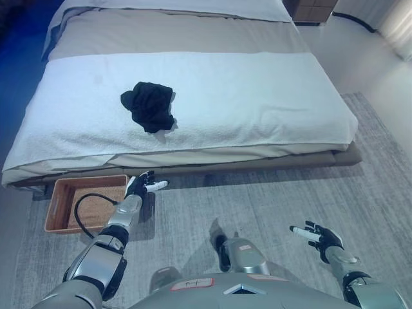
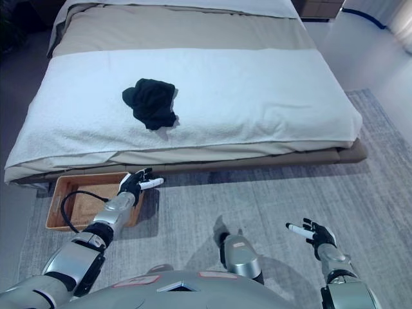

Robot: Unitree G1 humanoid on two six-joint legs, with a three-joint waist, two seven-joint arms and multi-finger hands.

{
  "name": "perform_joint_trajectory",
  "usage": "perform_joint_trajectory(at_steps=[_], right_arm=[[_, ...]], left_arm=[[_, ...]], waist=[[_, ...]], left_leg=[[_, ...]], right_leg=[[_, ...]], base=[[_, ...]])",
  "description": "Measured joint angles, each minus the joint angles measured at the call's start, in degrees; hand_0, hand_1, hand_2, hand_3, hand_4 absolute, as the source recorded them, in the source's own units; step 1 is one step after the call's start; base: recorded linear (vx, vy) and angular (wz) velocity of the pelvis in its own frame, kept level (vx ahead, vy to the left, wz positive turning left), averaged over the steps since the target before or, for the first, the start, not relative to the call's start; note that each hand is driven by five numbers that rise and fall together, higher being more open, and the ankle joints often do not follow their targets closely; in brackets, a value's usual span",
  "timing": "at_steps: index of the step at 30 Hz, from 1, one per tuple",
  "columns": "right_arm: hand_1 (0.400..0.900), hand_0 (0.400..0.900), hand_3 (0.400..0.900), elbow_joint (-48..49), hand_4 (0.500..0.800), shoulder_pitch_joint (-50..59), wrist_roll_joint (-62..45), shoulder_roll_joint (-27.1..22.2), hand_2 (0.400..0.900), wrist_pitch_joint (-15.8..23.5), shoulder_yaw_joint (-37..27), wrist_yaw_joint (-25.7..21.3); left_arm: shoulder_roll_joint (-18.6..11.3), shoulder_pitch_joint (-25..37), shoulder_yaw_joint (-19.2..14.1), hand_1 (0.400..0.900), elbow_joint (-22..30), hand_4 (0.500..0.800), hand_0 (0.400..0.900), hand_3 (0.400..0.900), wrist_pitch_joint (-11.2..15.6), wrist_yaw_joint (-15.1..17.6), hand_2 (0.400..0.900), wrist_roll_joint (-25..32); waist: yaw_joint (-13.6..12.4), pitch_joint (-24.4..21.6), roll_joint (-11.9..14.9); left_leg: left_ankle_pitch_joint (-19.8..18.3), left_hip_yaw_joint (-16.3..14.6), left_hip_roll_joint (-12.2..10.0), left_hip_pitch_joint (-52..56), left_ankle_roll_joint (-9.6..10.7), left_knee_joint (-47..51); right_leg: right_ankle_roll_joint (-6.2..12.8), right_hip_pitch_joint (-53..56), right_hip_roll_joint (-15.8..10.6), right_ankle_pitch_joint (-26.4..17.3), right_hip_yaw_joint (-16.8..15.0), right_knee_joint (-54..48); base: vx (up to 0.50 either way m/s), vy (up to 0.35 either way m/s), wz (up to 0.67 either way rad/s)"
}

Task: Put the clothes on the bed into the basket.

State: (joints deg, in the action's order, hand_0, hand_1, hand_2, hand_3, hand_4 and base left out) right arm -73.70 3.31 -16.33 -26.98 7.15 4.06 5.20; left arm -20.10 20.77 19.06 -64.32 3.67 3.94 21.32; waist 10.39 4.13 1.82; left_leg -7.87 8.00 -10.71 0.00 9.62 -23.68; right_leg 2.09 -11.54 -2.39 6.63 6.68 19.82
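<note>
A crumpled black garment [image 1: 149, 105] lies on the white blanket of the bed [image 1: 257, 96], left of the middle, and shows in the right eye view too [image 2: 152, 102]. A brown woven basket [image 1: 71, 205] stands on the floor at the bed's near left corner, empty as far as I can see. My left hand [image 1: 140, 186] is open, fingers spread, over the basket's right rim, below the bed's edge. My right hand [image 1: 318, 235] is open and empty, low at the right over the rug.
The bed fills the upper half of the view, with a beige sheet [image 1: 174, 32] beyond the white blanket. A grey rug [image 1: 270, 199] covers the floor in front of the bed. Dark furniture [image 1: 312, 9] stands at the far right.
</note>
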Motion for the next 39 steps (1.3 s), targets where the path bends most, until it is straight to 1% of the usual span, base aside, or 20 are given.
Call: perform_joint_trajectory(at_steps=[1, 3, 4, 6, 8, 11, 12, 15, 16, 17, 18, 19, 20, 23, 25, 28, 30, 35, 36, 39], right_arm=[[0.900, 0.900, 0.900, 0.03, 0.800, 0.16, -0.35, -0.02, 0.900, 0.02, 0.28, -0.13], [0.900, 0.900, 0.900, -0.04, 0.800, 0.86, -1.16, -0.03, 0.900, -0.07, 0.40, -0.20], [0.900, 0.900, 0.900, 0.03, 0.800, 1.15, -1.25, 0.03, 0.900, -0.02, 0.65, -0.33], [0.900, 0.900, 0.900, 0.02, 0.800, 2.04, -1.26, 0.02, 0.900, 0.02, 0.71, -0.92], [0.900, 0.900, 0.900, -0.01, 0.800, 2.87, -1.23, -0.16, 0.900, 0.26, 0.70, -1.39], [0.900, 0.900, 0.900, 0.07, 0.800, 3.87, -1.18, -0.19, 0.900, 0.89, 0.50, -1.86], [0.900, 0.900, 0.900, 0.08, 0.800, 3.59, -1.15, -0.23, 0.900, 1.15, 0.47, -1.91], [0.900, 0.900, 0.900, 0.22, 0.800, 2.65, -1.02, -0.27, 0.900, 1.57, 0.61, -2.00], [0.900, 0.900, 0.900, 0.03, 0.800, 2.12, -0.91, -0.30, 0.900, 1.56, 0.69, -2.01], [0.900, 0.900, 0.900, 0.08, 0.800, 1.52, -0.79, -0.67, 0.900, 1.58, 1.03, -1.92], [0.900, 0.900, 0.900, 0.23, 0.800, 0.86, -0.66, -1.71, 0.900, 1.67, 1.54, -1.80], [0.900, 0.900, 0.900, -0.07, 0.800, 0.78, -0.51, -1.82, 0.900, 1.32, 1.60, -2.04], [0.900, 0.900, 0.900, 0.04, 0.800, 0.27, 0.04, -1.72, 0.900, 0.88, 1.67, -1.61], [0.900, 0.900, 0.900, -0.21, 0.800, -1.80, 0.30, -0.72, 0.900, 0.41, 1.85, -1.06], [0.900, 0.900, 0.900, 0.13, 0.800, -1.03, 0.44, 0.16, 0.900, 0.38, 2.39, -0.92], [0.900, 0.900, 0.900, 0.30, 0.800, 0.72, 0.57, 0.85, 0.900, 0.39, 2.41, -0.72], [0.900, 0.900, 0.900, 0.78, 0.800, 1.80, 0.61, 1.01, 0.900, 0.45, 2.46, -0.60], [0.900, 0.900, 0.900, 2.68, 0.800, 3.55, 0.87, 1.11, 0.900, 0.59, 2.41, 0.05], [0.900, 0.900, 0.900, 2.66, 0.800, 3.54, 0.93, 1.26, 0.900, 0.57, 2.43, 0.14], [0.900, 0.900, 0.900, 2.99, 0.800, 2.73, 1.32, 1.33, 0.900, 0.47, 2.44, 0.53]], left_arm=[[-0.01, 0.57, 0.10, 0.900, 0.00, 0.800, 0.900, 0.900, 0.02, 0.02, 0.900, 0.05], [-0.03, 1.09, 0.07, 0.900, 0.01, 0.800, 0.900, 0.900, 0.09, 0.03, 0.900, 0.10], [-0.12, 1.29, 0.09, 0.900, -0.06, 0.800, 0.900, 0.900, 0.08, 0.03, 0.900, 0.14], [-0.24, 1.60, 0.18, 0.900, 0.01, 0.800, 0.900, 0.900, 0.21, 0.01, 0.900, 0.40], [-0.41, 1.74, 0.48, 0.900, -0.08, 0.800, 0.900, 0.900, 0.18, -0.04, 0.900, 0.45], [-0.73, 1.62, 0.45, 0.900, -0.43, 0.800, 0.900, 0.900, 0.16, 0.00, 0.900, 1.08], [-0.76, 1.42, 0.15, 0.900, -0.51, 0.800, 0.900, 0.900, 0.14, 0.03, 0.900, 1.09], [-0.81, 0.91, -0.29, 0.900, -0.60, 0.800, 0.900, 0.900, 0.05, 0.31, 0.900, 1.35], [-0.96, 0.89, -0.50, 0.900, -0.57, 0.800, 0.900, 0.900, 0.07, 0.37, 0.900, 1.53], [-0.99, 0.78, -0.71, 0.900, -0.47, 0.800, 0.900, 0.900, 0.21, 0.53, 0.900, 1.57], [-0.87, 0.38, -0.87, 0.900, 0.02, 0.800, 0.900, 0.900, 0.23, 0.54, 0.900, 1.56], [-1.11, 0.83, -1.31, 0.900, 0.31, 0.800, 0.900, 0.900, 0.30, 0.67, 0.900, 1.56], [-1.52, 0.60, -2.32, 0.900, 1.46, 0.800, 0.900, 0.900, 0.34, 0.73, 0.900, 1.56], [-4.32, 0.24, -2.79, 0.900, 3.52, 0.800, 0.900, 0.900, 1.12, 1.34, 0.900, 1.57], [-6.22, 0.14, -3.84, 0.900, 5.10, 0.800, 0.900, 0.900, 1.29, 1.93, 0.900, 1.59], [-6.66, -0.31, -4.11, 0.900, 5.91, 0.800, 0.900, 0.900, 1.44, 2.16, 0.900, 1.58], [-6.40, -1.28, -4.08, 0.900, 6.18, 0.800, 0.900, 0.900, 1.44, 2.13, 0.900, 1.57], [-5.74, -3.57, -2.96, 0.900, 6.71, 0.800, 0.900, 0.900, 1.26, 1.88, 0.900, 1.55], [-5.61, -3.60, -2.76, 0.900, 6.83, 0.800, 0.900, 0.900, 1.25, 1.76, 0.900, 1.54], [-5.04, -3.69, -2.68, 0.900, 7.51, 0.800, 0.900, 0.900, 1.19, 1.60, 0.900, 1.54]], waist=[[-0.12, 0.60, 0.76], [-1.93, 2.42, 2.65], [-2.62, 2.96, 2.95], [-3.68, 4.73, 4.00], [-6.05, 6.45, 3.46], [-8.93, 9.05, 1.87], [-9.85, 9.39, 1.31], [-10.64, 9.35, -0.32], [-10.58, 8.94, -0.85], [-10.64, 8.10, -1.69], [-10.62, 6.80, -3.48], [-10.48, 6.73, -3.61], [-10.61, 6.60, -3.35], [-11.03, 4.20, 0.41], [-10.90, 3.45, 2.20], [-12.04, 2.97, 3.11], [-12.50, 2.54, 3.37], [-12.89, 1.94, 2.10], [-12.81, 1.99, 1.98], [-12.37, 2.92, 0.21]], left_leg=[[1.56, -0.06, 0.41, -0.48, -0.47, -0.58], [5.25, -0.19, 1.31, -1.30, -0.85, -3.29], [4.24, -0.77, 1.27, -1.68, -0.56, -3.18], [3.75, -1.75, 2.41, -2.39, -0.69, 4.96], [4.40, -1.48, 2.87, -4.23, -0.96, 15.01], [8.18, 0.00, 2.67, -7.74, -1.27, 25.28], [8.48, -0.72, 2.59, -9.03, -1.29, 25.43], [8.34, -6.90, 2.18, -11.74, -2.03, 19.59], [8.48, -6.91, 1.95, -12.00, -2.37, 18.20], [7.83, -6.72, 1.72, -10.94, -3.19, 17.33], [6.39, -6.71, 1.42, -9.77, -4.24, 18.44], [8.20, -8.41, 2.27, -8.99, -4.22, 19.21], [8.31, -10.04, 3.02, -8.25, -4.39, 19.37], [11.24, -13.05, 7.78, -7.65, -8.11, 19.43], [10.59, -14.10, 9.10, -8.47, -8.59, 18.90], [9.85, -14.95, 9.91, -9.17, -10.15, 17.13], [8.51, -14.91, 10.50, -8.76, -10.12, 17.01], [8.92, -14.97, 11.55, -6.06, -12.88, 18.14], [7.88, -15.18, 12.69, -5.61, -13.07, 17.79], [7.10, -13.95, 13.38, -2.96, -14.47, 18.53]], right_leg=[[-0.40, 0.60, -0.36, 0.09, -0.14, -0.91], [-3.35, 2.17, -0.33, -0.28, -1.76, -2.53], [-4.39, 3.26, -0.48, -0.46, -1.84, -3.89], [-6.61, 5.54, 0.03, -1.25, -3.54, -7.39], [-8.08, 7.89, 2.20, -2.73, -6.35, -11.90], [-9.08, 12.02, 4.82, -3.14, -9.60, -16.79], [-9.59, 12.67, 5.10, -3.45, -10.08, -17.09], [-9.70, 15.11, 4.65, -3.33, -11.67, -17.26], [-9.57, 15.94, 4.50, -2.52, -12.79, -17.19], [-8.41, 15.46, 4.22, -1.57, -14.43, -16.91], [-6.00, 15.24, 4.38, -0.32, -15.67, -16.62], [-3.59, 14.99, 3.63, 0.34, -16.56, -14.94], [-0.84, 13.70, 2.50, 1.77, -16.63, -10.89], [3.68, 14.71, -3.54, 5.36, -16.61, -6.77], [4.42, 15.20, -6.07, 5.75, -16.17, -9.70], [5.72, 16.21, -7.28, 4.47, -15.80, -12.38], [5.91, 16.28, -7.66, 3.94, -15.18, -11.46], [6.39, 9.85, -7.90, 3.08, -13.06, 5.15], [6.29, 8.65, -8.15, 1.90, -12.83, 8.55], [6.28, 6.55, -9.54, -0.61, -12.02, 18.28]], base=[[0.16, -0.074, -0.39], [0.16, -0.033, -0.53], [0.23, 0.032, -0.73], [0.25, 0.039, -0.71], [0.28, 0.024, -0.73], [0.30, 0.055, -0.54], [0.27, 0.118, -0.38], [0.29, 0.178, -0.58], [0.28, 0.227, -0.62], [0.29, 0.240, -0.43], [0.28, 0.233, -0.25], [0.27, 0.232, -0.21], [0.25, 0.215, -0.36], [0.25, 0.170, -0.38], [0.20, 0.136, -0.22], [0.21, 0.154, -0.08], [0.20, 0.183, -0.03], [0.16, 0.251, 0.12], [0.15, 0.233, 0.29], [0.17, 0.179, 0.24]])
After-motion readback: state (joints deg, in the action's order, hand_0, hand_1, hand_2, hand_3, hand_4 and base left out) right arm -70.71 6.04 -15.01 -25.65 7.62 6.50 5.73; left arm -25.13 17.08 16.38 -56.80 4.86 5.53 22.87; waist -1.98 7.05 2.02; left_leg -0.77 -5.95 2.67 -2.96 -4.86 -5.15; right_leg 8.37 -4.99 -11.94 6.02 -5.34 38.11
